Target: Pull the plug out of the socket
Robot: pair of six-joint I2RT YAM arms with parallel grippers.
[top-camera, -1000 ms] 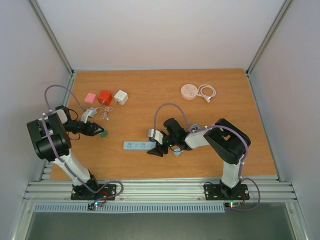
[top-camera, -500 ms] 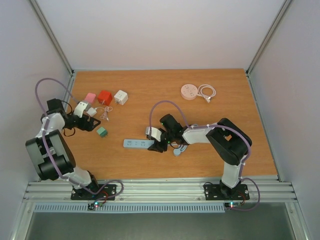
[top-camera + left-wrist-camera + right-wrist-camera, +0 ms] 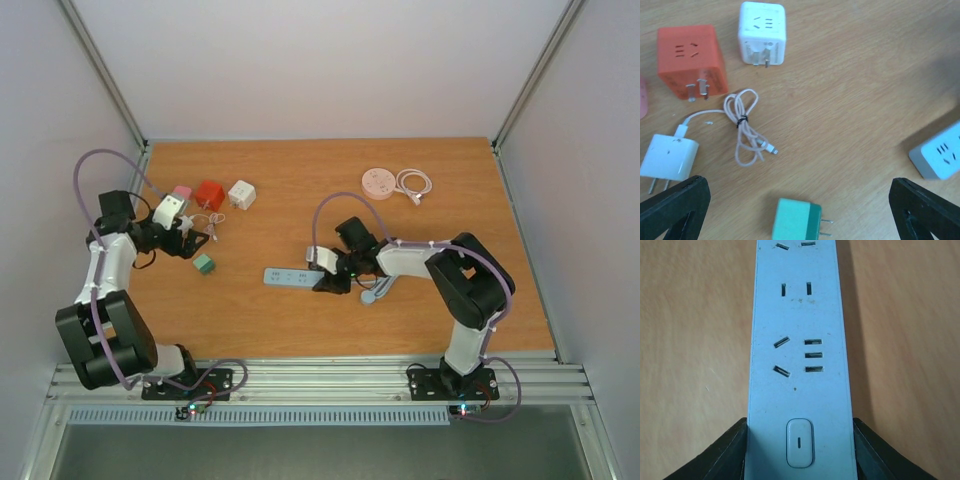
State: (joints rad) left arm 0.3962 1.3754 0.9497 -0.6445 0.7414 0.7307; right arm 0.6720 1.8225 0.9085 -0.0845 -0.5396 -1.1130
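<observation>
The green plug (image 3: 799, 226) lies free on the worktop (image 3: 855, 90), near the socket strip (image 3: 800, 340) but apart from it. The right end effector (image 3: 800, 426) is clamped on the strip's switch end. The left end effector (image 3: 797, 186) hovers above the plug, its fingers wide apart.

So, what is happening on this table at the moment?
The green plug is already out. It lies loose on the table, apart from the power strip, under the open left gripper. The right gripper grips the strip's switch end, one finger against each side. The sockets in view are empty.
</observation>
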